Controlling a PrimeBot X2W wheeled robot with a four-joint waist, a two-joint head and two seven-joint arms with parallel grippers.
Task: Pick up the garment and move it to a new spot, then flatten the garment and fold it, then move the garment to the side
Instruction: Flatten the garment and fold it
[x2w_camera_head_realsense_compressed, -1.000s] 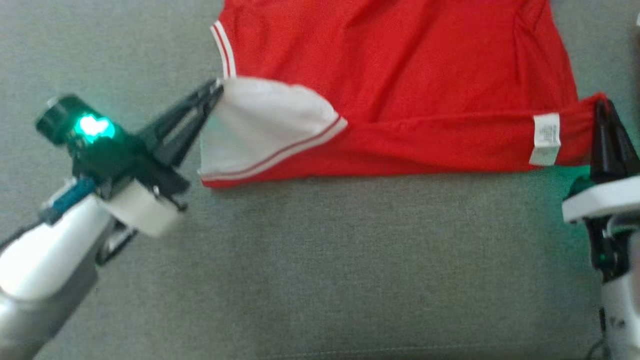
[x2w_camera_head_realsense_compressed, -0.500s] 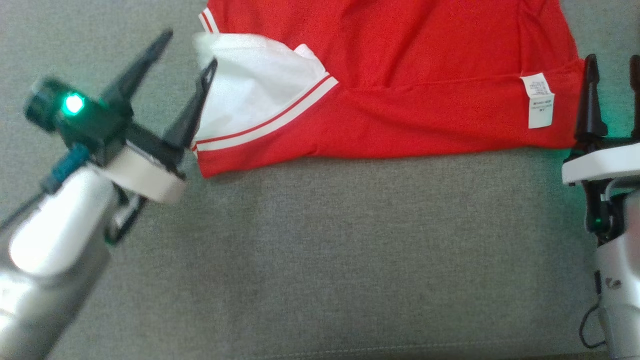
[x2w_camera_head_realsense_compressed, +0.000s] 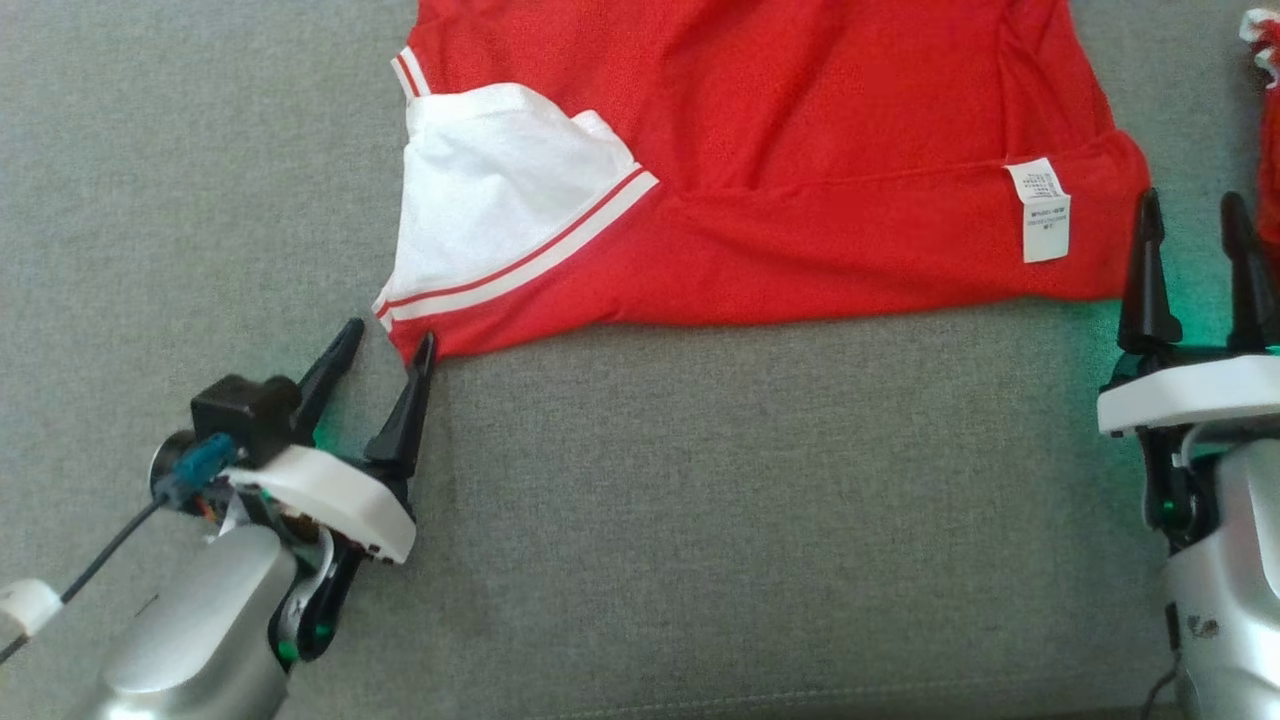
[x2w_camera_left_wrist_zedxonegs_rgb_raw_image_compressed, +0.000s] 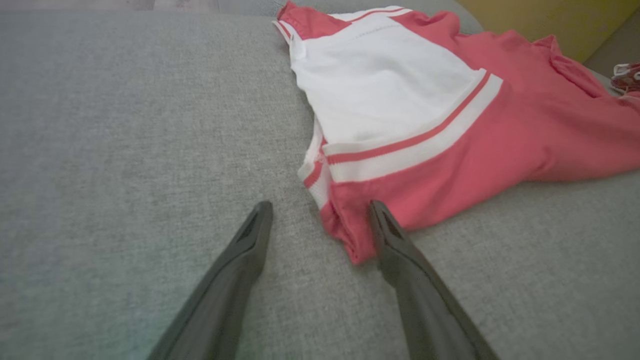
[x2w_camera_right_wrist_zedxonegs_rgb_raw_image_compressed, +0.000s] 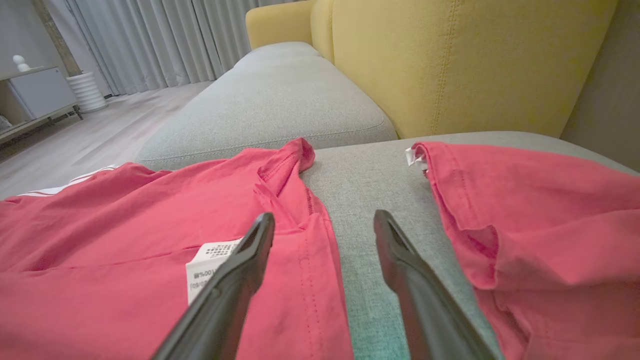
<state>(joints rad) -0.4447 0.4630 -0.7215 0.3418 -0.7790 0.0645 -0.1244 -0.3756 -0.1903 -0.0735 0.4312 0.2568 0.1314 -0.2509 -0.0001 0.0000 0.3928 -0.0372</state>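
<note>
**Both grippers open and empty, shirt lying on the sofa**

The red shirt (x2w_camera_head_realsense_compressed: 800, 120) is lying across the far part of the grey seat (x2w_camera_head_realsense_compressed: 700, 520), partly folded. A white sleeve (x2w_camera_head_realsense_compressed: 490, 210) with red stripes is lying over its left end. A band along the near edge is turning up onto the body, with the label (x2w_camera_head_realsense_compressed: 1040, 210) showing near the right end. The fabric is wrinkling a bit in the middle.

The left gripper (x2w_camera_head_realsense_compressed: 391, 333) is sitting at the shirt's near-left corner, jaws spread wide and gripping nothing. In the left wrist view the corner is poking into the gap, just beside one finger. I can't tell whether it's touching.

The right gripper (x2w_camera_head_realsense_compressed: 1191, 198) is sitting at the shirt's near-right corner, also spread wide and empty. In the right wrist view one finger is hanging over the shirt edge by the label, the other over bare seat.

A second red garment (x2w_camera_right_wrist_zedxonegs_rgb_raw_image_compressed: 540, 210) is lying just right of that gripper, apart from the shirt, with a strip of seat showing between them. The yellow backrest (x2w_camera_right_wrist_zedxonegs_rgb_raw_image_compressed: 450, 60) is standing behind both.
</note>
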